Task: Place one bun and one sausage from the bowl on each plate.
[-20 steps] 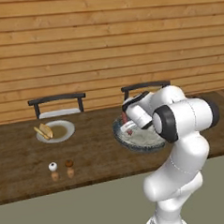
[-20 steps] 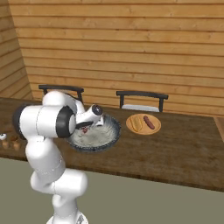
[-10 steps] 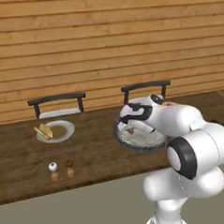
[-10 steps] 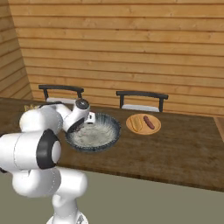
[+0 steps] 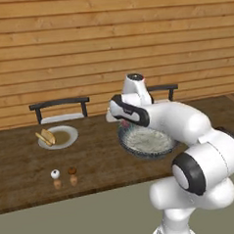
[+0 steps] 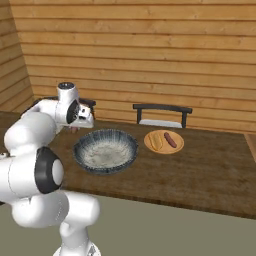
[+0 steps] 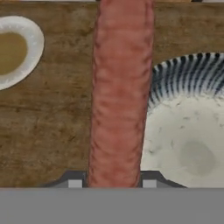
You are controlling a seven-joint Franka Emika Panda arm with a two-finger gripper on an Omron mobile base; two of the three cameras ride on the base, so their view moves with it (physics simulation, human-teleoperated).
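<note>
Both base views flank the bowl (image 5: 146, 142); hand view looks down close.

Reddish-pink sausage (image 7: 119, 92); blue-grey striped bowl (image 7: 192, 74), speckled pale inside; white plate (image 7: 30, 52).

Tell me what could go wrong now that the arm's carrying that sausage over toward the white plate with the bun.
1. The sausage sticks out roughly level from the gripper, held near one end, so it might slip or swing.
2. The bun sits at one edge of the white plate; a drop could knock it or roll off.
3. The two shakers stand near that plate; a low swing might tip them.
</note>
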